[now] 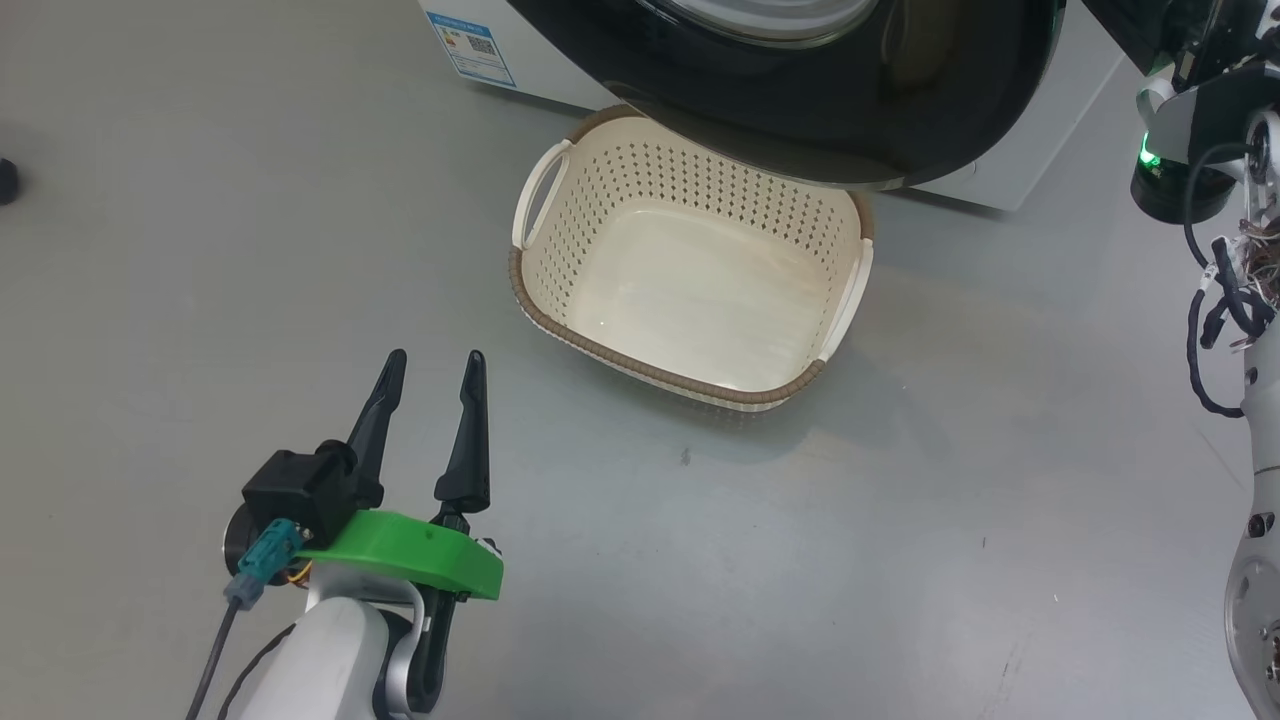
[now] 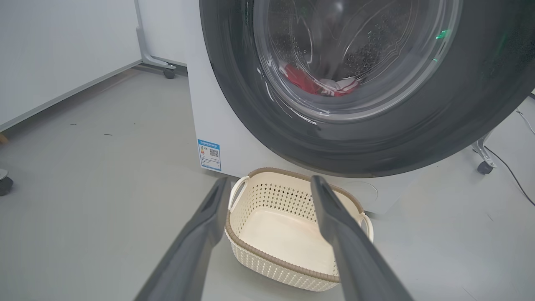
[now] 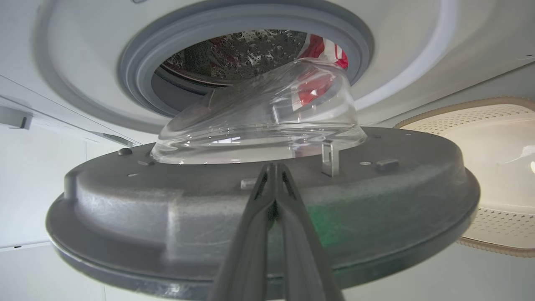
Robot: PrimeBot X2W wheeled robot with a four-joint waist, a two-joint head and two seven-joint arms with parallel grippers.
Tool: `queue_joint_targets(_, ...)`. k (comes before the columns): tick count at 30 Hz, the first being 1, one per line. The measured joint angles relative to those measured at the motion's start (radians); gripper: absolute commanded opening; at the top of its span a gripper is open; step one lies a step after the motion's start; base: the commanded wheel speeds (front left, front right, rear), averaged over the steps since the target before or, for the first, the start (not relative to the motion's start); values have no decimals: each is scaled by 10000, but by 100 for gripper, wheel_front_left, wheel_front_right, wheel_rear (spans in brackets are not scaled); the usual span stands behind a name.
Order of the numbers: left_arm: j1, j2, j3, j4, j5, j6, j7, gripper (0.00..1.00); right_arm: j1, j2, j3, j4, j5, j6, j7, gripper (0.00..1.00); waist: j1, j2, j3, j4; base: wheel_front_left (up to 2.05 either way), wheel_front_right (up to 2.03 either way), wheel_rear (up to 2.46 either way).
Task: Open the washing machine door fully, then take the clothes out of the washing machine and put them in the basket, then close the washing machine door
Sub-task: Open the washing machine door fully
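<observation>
The washing machine point(image 2: 217, 125) is a white box with a blue sticker point(image 1: 470, 45). The washing machine door point(image 2: 376, 138), with a black rim and a glass bowl, stands partly swung out over the basket point(image 1: 600, 345). Red and white clothes point(image 2: 317, 85) lie in the drum, seen through the glass. The cream basket point(image 2: 276, 267) is empty. My left gripper point(image 1: 435, 358) hovers open and empty above the floor, left of the basket. My right gripper point(image 3: 273, 165) is shut and empty, tips at the door's grey inner face point(image 3: 167, 209), below the glass bowl point(image 3: 259, 121). Clothes point(image 3: 322, 44) show inside the grey rubber ring point(image 3: 138, 83).
My right arm point(image 1: 1240, 300), with loose cables, rises along the head view's right edge. A wheeled white panel stand point(image 2: 169, 73) is left of the machine. A caster point(image 2: 485, 167) and a cable point(image 2: 510, 171) lie to its right. Grey floor surrounds the basket point(image 3: 493, 121).
</observation>
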Motion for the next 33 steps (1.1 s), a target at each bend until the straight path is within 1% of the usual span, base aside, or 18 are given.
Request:
queue_joint_targets(11, -6, 0, -15, 163, 0, -2, 0, 100, 150, 46, -27, 479, 238, -6, 491, 0, 0, 0, -317, 57, 0, 0, 0)
queue_joint_targets(15, -5, 0, -13, 247, 2, -2, 0, 100, 354, 104, -21, 656, 364, -65, 640, 0, 0, 0, -531, 65, 0, 0, 0)
queue_joint_targets(33, 151, 2, -10, 499, 79, -17, 0, 100, 1592, 683, 226, 1289, 579, -56, 1137, 0, 0, 0, -1633, 159, 0, 0, 0)
